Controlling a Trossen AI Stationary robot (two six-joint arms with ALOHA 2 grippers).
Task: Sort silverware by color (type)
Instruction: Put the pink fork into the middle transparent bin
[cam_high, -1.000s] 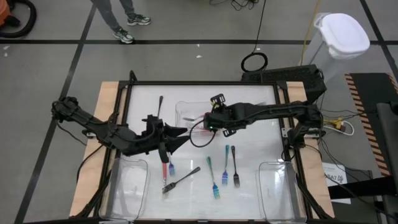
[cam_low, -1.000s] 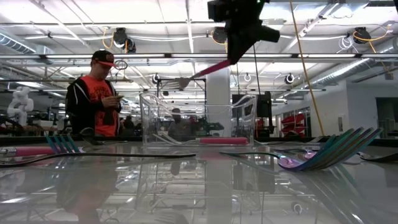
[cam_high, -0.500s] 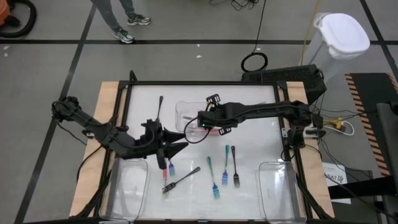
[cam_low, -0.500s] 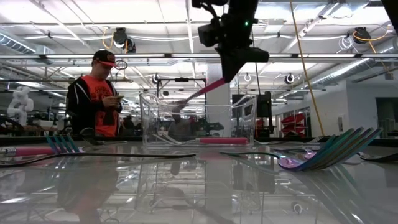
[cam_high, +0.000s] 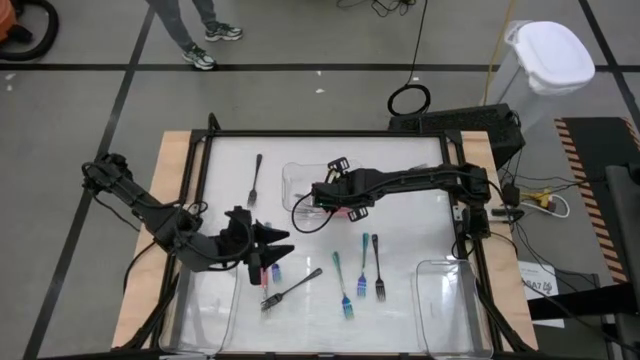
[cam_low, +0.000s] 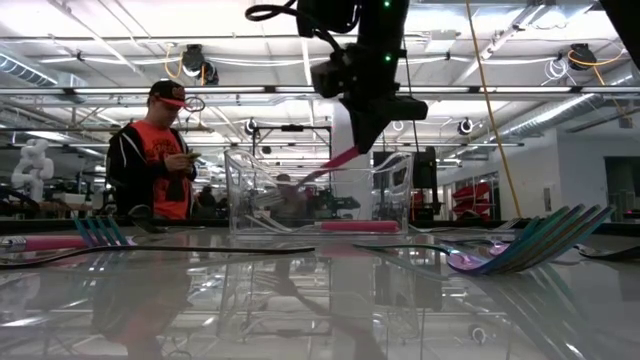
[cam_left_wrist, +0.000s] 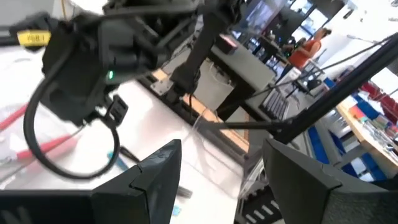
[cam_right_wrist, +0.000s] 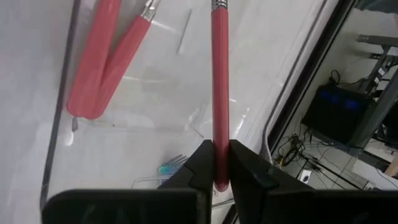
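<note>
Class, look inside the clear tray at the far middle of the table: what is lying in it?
Inside the clear tray, the right wrist view shows two pink-handled utensils lying together. The right gripper holds a third pink handle above them. From above, the arm covers much of the tray.

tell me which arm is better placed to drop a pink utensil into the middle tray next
Right. The right claw is shut on a pink-handled utensil and hangs over the clear middle tray, where two pink-handled pieces already lie. The left claw is open, holds nothing, and sits near the table's left side.

Two dark jointed arms (cam_high: 410, 182), looped black cables, small green light.
</note>
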